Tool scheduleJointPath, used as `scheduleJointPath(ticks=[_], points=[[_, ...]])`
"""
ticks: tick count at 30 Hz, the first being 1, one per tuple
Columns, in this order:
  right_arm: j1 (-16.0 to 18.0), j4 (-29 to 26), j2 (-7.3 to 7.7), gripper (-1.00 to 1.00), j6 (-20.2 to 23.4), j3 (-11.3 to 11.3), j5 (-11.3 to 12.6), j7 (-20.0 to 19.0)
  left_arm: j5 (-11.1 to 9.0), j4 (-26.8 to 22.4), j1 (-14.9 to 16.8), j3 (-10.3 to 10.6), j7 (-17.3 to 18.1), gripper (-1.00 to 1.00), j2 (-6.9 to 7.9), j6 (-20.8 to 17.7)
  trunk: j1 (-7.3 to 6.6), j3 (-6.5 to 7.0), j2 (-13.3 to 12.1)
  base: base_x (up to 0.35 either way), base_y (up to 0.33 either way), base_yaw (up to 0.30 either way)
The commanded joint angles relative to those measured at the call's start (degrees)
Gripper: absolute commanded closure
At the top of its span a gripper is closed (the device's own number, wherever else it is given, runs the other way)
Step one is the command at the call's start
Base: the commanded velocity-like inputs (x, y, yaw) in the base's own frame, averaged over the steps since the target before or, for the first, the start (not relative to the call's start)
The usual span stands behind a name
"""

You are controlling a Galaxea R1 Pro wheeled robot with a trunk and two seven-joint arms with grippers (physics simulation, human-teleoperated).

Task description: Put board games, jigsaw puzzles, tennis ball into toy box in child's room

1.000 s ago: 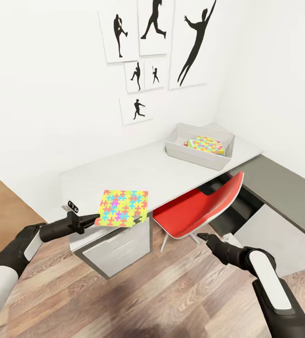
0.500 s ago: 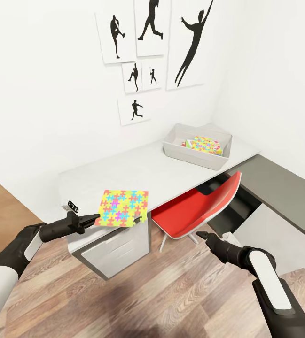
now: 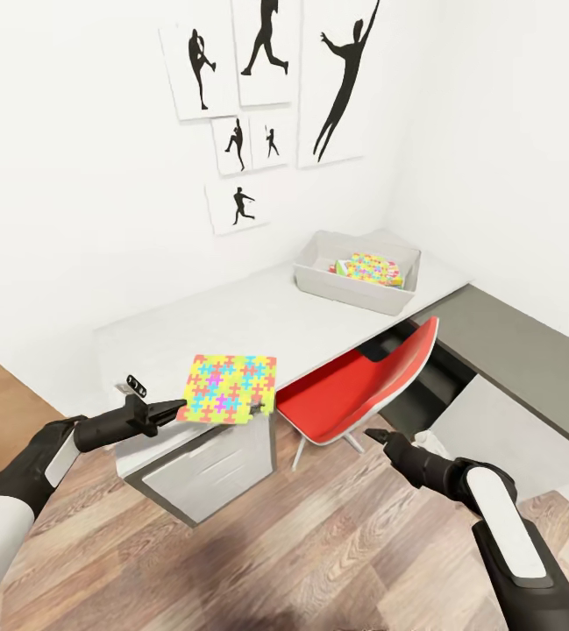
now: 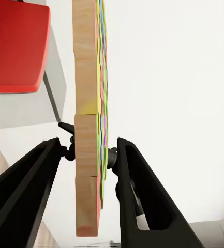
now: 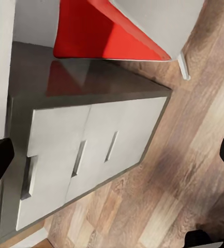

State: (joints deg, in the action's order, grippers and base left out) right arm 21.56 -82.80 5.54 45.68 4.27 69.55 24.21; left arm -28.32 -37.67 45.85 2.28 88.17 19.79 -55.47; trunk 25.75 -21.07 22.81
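My left gripper (image 3: 179, 408) is shut on the near edge of a multicoloured jigsaw puzzle (image 3: 229, 388), held flat above the near corner of the pale grey table (image 3: 258, 315). The left wrist view has the jigsaw puzzle (image 4: 88, 129) edge-on, clamped in the left gripper (image 4: 91, 152). The grey toy box (image 3: 354, 298) stands at the table's far end, with a second jigsaw puzzle (image 3: 370, 267) and a green-red box edge (image 3: 340, 268) inside. My right gripper (image 3: 373, 436) hangs over the floor by the red chair, with nothing in it. In the right wrist view the right gripper (image 5: 114, 157) has its fingers wide apart.
A red chair (image 3: 363, 394) is tucked under the table between my arms. The drawer unit (image 3: 205, 464) stands below the held puzzle. A dark grey desk section (image 3: 512, 350) runs along the right wall. Black silhouette prints (image 3: 266, 96) hang above. Wood floor (image 3: 302, 543) lies in front.
The whole picture has shifted: the desk, toy box and prints sit a little further left, so the camera moved. Both arms keep their pose and the puzzle stays gripped.
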Motion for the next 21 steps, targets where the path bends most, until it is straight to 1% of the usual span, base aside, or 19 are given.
scheduleJointPath(ticks=[1,7,21], points=[[0.1,-0.1,0.0,-1.0,0.1,0.0,0.6,0.6,-0.2,0.0,0.0,0.2,0.3,1.0,0.07,-0.6,0.03,-0.07,0.1,0.0,0.0,-0.245],[0.1,-0.1,0.0,-1.0,0.1,0.0,0.6,0.4,-0.2,0.0,0.0,0.2,0.3,1.0,0.07,-0.6,0.03,0.33,0.1,0.0,0.0,-0.183],[0.1,-0.2,-0.03,-1.0,0.1,-0.2,0.6,0.3,-0.1,0.0,0.0,0.2,0.3,1.0,0.11,-0.6,0.03,1.63,0.1,0.0,0.0,-0.012]])
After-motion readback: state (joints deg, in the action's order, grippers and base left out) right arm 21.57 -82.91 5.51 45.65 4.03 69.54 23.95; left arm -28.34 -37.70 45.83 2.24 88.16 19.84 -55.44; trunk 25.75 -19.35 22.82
